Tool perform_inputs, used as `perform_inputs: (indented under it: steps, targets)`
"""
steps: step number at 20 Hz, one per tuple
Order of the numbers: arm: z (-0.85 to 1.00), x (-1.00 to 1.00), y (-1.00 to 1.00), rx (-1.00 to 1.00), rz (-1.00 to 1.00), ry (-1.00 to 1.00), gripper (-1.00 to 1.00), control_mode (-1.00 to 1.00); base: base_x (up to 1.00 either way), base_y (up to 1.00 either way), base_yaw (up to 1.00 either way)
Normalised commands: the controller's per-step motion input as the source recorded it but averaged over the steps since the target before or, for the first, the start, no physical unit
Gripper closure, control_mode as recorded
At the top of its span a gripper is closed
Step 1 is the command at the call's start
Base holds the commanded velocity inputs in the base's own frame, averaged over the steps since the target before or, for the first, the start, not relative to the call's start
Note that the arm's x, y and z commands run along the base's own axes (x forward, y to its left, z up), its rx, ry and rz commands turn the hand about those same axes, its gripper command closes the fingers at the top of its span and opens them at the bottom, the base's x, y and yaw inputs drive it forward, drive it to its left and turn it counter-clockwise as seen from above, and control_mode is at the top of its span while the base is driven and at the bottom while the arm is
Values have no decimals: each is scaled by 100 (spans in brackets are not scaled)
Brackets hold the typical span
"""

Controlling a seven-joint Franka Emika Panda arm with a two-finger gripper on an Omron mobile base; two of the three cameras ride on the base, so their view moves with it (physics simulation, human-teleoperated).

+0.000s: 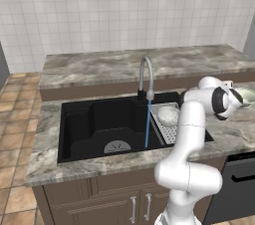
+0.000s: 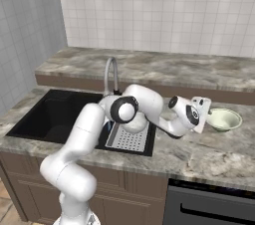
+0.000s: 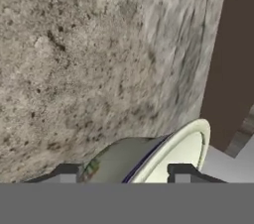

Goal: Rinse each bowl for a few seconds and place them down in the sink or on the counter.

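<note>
Plainly, bowl to gripper: the cream bowl with the green inside sat on the counter to the right of the sink, and the gripper was right at its left rim. From the hand camera, the bowl's rim ran up between the two finger tips, so the jaws straddled the wall of the bowl.
Tool state: the jaws stood partly apart around the rim; I could not tell whether the pads had bitten onto it or were a touch clear.
Approach axis: the hand lay nearly level, pointing rightward along the counter toward the bowl; the bowl is round, so no long axis mattered, only the rim line between the fingers.
Judgement on the move: the grip turned on the rim staying centred between the fingers; a lift would then have to carry the bowl left, back to the water.
Sink: black basin, no bowl on its floor, round drain at the front.
Faucet: running, a thin blue stream falling into the basin.
Grey perforated tray: set in the right end of the sink, with the whitish-grey bowl resting in it.
Task progress: as I read it, the green-lined bowl had not yet reached the water.
</note>
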Motion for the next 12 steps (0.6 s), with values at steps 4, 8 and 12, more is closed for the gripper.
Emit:
perform_inputs:
  steps: [4,8,12]
  targets:
    - [-8,16,-30,4,0,9,100,-100,0,0,0]
    - [-2,6,-35,5,0,7,100,-100,0,0,0]
    - [4,1,-35,7,2,3,100,-100,0,0,0]
